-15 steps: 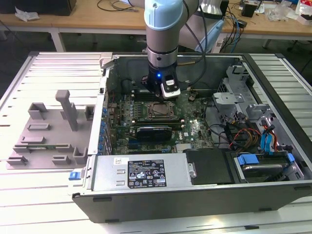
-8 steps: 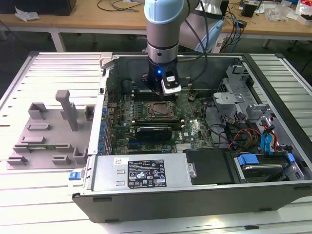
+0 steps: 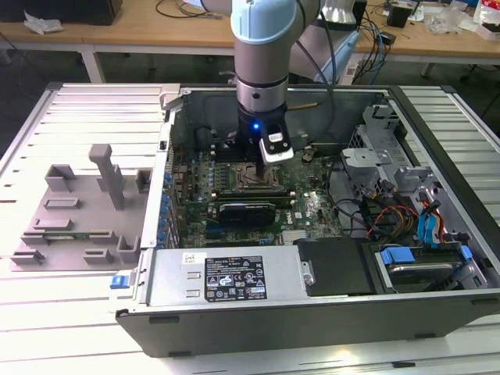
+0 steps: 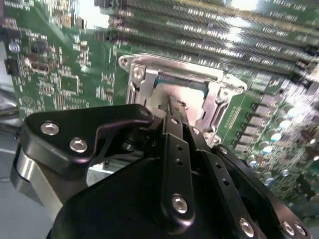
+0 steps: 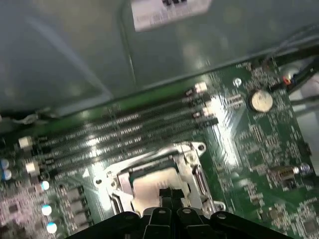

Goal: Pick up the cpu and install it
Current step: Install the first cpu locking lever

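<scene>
The cpu (image 5: 147,185), a flat square chip with a pale shiny top, lies inside the metal socket frame (image 5: 193,149) on the green motherboard. My gripper (image 5: 171,193) is lowered straight over it, its two black fingers pressed together and shut, their tips at the chip's top face; I cannot tell whether they touch it. The second wrist view shows the fingers (image 4: 173,107) reaching down into the open socket frame (image 4: 174,67). Seen from the exterior view, the gripper (image 3: 258,173) hangs inside the open computer case, above the middle of the motherboard (image 3: 308,207).
Memory slots (image 5: 124,130) run beside the socket, and a coin battery (image 5: 260,100) sits farther off. A grey plastic tray (image 3: 78,211) with upright blocks lies at the exterior view's left. The power supply (image 3: 226,277), drive cage (image 3: 422,266) and loose cables crowd the case (image 3: 437,305).
</scene>
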Available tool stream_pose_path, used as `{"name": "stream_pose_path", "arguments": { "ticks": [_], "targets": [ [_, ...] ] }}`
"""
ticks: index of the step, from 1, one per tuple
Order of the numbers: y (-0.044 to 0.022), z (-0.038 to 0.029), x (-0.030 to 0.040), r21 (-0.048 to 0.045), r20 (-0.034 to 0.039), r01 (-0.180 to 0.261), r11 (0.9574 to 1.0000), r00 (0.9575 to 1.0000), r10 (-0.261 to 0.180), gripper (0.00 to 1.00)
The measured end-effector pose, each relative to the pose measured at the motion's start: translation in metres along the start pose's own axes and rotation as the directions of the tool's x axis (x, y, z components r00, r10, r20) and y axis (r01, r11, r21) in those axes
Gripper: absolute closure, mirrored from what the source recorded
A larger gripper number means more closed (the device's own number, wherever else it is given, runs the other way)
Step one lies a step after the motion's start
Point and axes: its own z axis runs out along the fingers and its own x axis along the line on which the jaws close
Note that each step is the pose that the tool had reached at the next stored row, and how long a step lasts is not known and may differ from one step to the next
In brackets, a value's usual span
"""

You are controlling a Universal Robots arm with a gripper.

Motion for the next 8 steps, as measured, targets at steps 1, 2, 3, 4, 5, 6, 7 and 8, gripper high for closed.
{"name": "stream_pose_path", "arguments": {
  "ticks": [1, 2, 3, 4, 5, 6, 7, 8],
  "targets": [
    [-0.0011, 0.0, -0.0003, -0.0002, 0.0, 0.0, 1.0, 1.0, 0.0, 0.89],
    [-0.0011, -0.0007, -0.0003, 0.0001, 0.0, 0.0, 1.0, 1.0, 0.0, 0.89],
    [-0.0008, -0.0051, -0.0006, 0.0, 0.0, 0.0, 1.0, 1.0, 0.0, 0.89],
    [-0.0001, -0.0126, -0.0011, -0.0001, 0.0001, 0.0, 1.0, 1.0, 0.0, 0.89],
    [0.0003, -0.0182, -0.0014, 0.0001, 0.0, 0.0, 1.0, 1.0, 0.0, 0.89],
    [0.0007, -0.0236, -0.0017, 0.0001, 0.0, 0.0, 1.0, 1.0, 0.0, 0.89],
    [0.0008, -0.0255, -0.0018, 0.0, 0.0, 0.0, 1.0, 1.0, 0.0, 0.89],
    [0.0009, -0.0259, -0.0018, -0.0003, 0.0, 0.0, 1.0, 1.0, 0.0, 0.89]
  ]
}}
